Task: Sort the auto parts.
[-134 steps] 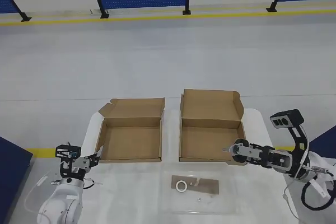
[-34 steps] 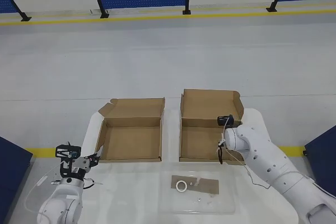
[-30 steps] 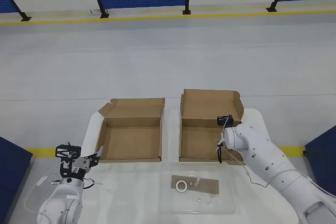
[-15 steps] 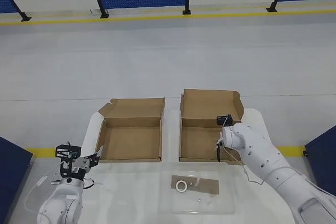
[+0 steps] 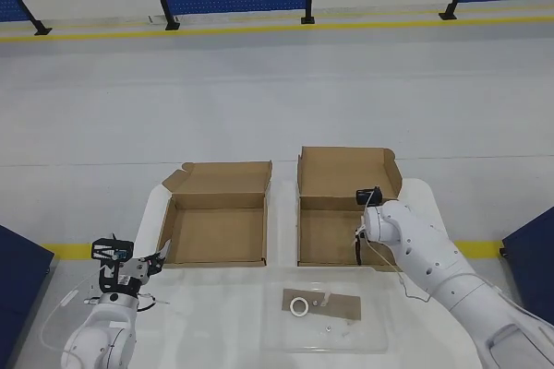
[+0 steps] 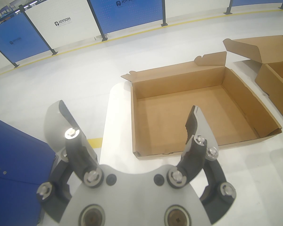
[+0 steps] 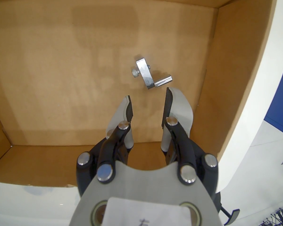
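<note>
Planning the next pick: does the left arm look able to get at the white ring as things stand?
Probably yes. The left gripper is open and empty, nothing stands between it and the ring on the card, and the right gripper is off over the right box. Reach itself is uncertain.

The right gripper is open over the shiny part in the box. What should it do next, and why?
Probably lift the right gripper out of the box: its jaws are open, the metal part lies free on the box floor, and a white ring waits outside.
</note>
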### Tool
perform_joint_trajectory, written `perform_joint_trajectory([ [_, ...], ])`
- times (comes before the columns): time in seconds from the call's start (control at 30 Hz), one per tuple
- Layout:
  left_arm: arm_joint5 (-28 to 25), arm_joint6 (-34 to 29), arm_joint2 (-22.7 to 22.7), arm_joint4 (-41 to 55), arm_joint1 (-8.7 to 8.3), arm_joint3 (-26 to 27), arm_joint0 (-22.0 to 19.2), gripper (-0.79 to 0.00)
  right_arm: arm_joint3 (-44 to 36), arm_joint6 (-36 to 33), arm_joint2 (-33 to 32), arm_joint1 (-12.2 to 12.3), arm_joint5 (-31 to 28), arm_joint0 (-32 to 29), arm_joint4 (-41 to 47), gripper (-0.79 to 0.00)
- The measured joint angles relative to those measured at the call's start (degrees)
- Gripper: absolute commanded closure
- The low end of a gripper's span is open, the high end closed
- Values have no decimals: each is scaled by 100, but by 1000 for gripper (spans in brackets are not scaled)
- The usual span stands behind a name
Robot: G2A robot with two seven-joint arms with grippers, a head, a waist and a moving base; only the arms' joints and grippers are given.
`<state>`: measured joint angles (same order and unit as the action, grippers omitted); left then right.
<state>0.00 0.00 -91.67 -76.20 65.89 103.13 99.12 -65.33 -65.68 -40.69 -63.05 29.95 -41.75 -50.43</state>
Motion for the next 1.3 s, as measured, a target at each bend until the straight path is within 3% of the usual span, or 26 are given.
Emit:
perform_joint_trajectory([
  [0.03, 0, 0, 0, 0, 0, 0, 0, -785, -26, -4, -27, -1, 9, -4, -31, -702],
  [0.07, 0, 0, 0, 0, 0, 0, 0, -785, -62, -1, -52, 2, 25, -9, -63, -785],
  [0.3, 0, 0, 0, 0, 0, 0, 0, -785, -693, -165, -320, 86, 48, -135, -311, -785],
  [0.6, 0, 0, 0, 0, 0, 0, 0, -785, -680, -162, -321, 86, 42, -134, -305, -785],
  [0.77, 0, 0, 0, 0, 0, 0, 0, -785, -1265, -44, -751, 188, -741, -247, 17, -785],
  [0.97, 0, 0, 0, 0, 0, 0, 0, -785, -2124, -784, -1190, 355, -1811, -490, 310, -785],
  [1.3, 0, 0, 0, 0, 0, 0, 0, -785, -2167, -721, -1200, 354, -1796, -506, 333, -785],
])
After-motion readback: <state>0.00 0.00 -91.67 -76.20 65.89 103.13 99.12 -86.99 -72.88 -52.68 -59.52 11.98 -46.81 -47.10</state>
